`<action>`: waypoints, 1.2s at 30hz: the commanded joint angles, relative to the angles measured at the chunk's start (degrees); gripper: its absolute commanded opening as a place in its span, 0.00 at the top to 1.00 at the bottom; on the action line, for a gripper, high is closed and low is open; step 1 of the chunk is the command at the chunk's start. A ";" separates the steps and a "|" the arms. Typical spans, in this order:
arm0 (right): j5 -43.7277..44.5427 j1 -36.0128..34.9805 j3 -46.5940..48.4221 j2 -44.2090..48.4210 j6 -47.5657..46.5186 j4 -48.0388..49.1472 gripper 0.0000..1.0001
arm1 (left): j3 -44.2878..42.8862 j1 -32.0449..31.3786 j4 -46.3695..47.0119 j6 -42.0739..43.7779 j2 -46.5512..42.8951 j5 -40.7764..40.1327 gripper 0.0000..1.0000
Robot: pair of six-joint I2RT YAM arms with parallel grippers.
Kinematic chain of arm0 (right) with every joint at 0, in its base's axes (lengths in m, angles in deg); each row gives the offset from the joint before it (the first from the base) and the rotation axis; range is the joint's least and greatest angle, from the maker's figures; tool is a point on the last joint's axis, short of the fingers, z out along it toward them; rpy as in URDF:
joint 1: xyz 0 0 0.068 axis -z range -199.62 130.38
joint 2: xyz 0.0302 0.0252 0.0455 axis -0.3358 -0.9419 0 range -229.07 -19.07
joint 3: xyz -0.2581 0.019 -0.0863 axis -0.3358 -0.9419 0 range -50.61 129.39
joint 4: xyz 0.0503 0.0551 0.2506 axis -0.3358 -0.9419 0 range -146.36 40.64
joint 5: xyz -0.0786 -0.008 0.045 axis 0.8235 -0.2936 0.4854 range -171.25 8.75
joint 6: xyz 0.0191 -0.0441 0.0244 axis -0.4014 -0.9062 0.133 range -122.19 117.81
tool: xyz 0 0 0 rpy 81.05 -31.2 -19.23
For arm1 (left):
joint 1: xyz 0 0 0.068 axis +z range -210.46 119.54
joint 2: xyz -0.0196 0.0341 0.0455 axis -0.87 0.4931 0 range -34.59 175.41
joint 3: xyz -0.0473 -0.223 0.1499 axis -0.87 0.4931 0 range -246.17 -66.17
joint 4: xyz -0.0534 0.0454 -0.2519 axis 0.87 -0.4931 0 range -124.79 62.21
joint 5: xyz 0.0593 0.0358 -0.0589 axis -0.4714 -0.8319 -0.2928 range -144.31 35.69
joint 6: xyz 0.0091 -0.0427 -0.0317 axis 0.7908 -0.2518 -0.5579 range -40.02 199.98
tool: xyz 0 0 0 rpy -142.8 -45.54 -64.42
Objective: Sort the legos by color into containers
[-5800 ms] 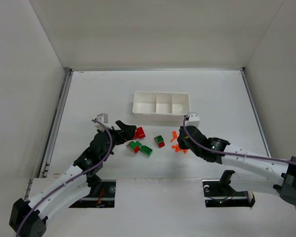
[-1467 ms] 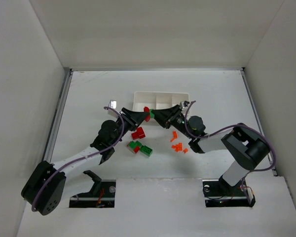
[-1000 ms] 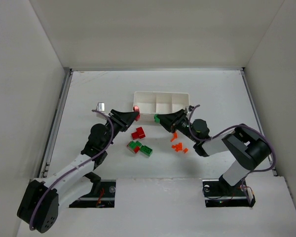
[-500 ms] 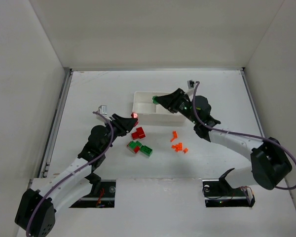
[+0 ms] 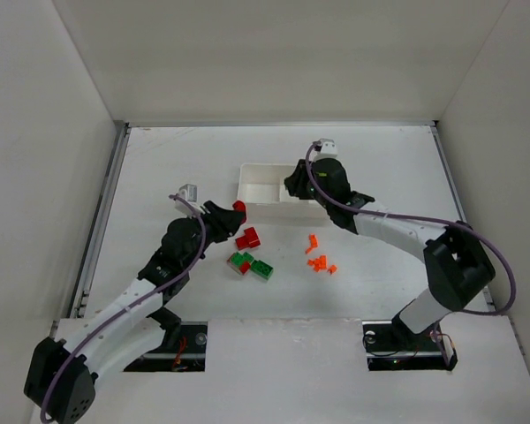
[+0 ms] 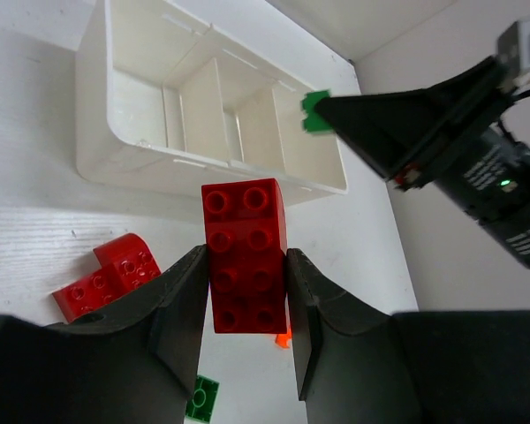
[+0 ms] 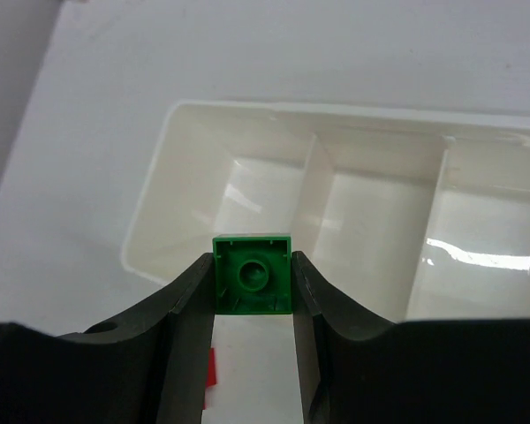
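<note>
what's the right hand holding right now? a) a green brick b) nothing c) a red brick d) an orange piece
a: the right wrist view shows a green brick clamped between the fingers of the right hand; the red brick is in the left hand.

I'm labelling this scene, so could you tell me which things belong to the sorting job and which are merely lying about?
Job: held red brick, held green brick, loose bricks, orange pieces, tray.
Not the job: purple cables, side walls.
</note>
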 commanded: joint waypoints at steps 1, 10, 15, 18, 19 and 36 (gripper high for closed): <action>2.63 0.28 3.11 -2.28 -4.27 -1.14 0.77 | -5.52 -1.47 0.56 3.17 3.04 -4.25 0.88; 3.43 1.42 3.82 -5.27 -4.36 -0.26 0.56 | -13.52 -2.27 3.36 5.81 18.95 -8.04 0.88; 2.81 1.69 2.42 -2.56 -4.44 1.05 0.36 | -17.47 -1.47 4.69 7.31 24.49 -8.04 0.88; 2.90 1.51 0.13 0.43 -4.36 1.32 0.37 | -20.02 -1.39 5.04 8.19 27.56 -7.86 0.87; 2.81 1.42 -0.92 1.66 -4.36 1.58 0.42 | -20.99 -1.39 5.04 8.45 28.71 -7.78 0.87; -5.79 -11.66 -18.41 15.64 -6.64 4.13 0.34 | -35.58 0.90 -0.58 12.32 46.64 -10.94 0.68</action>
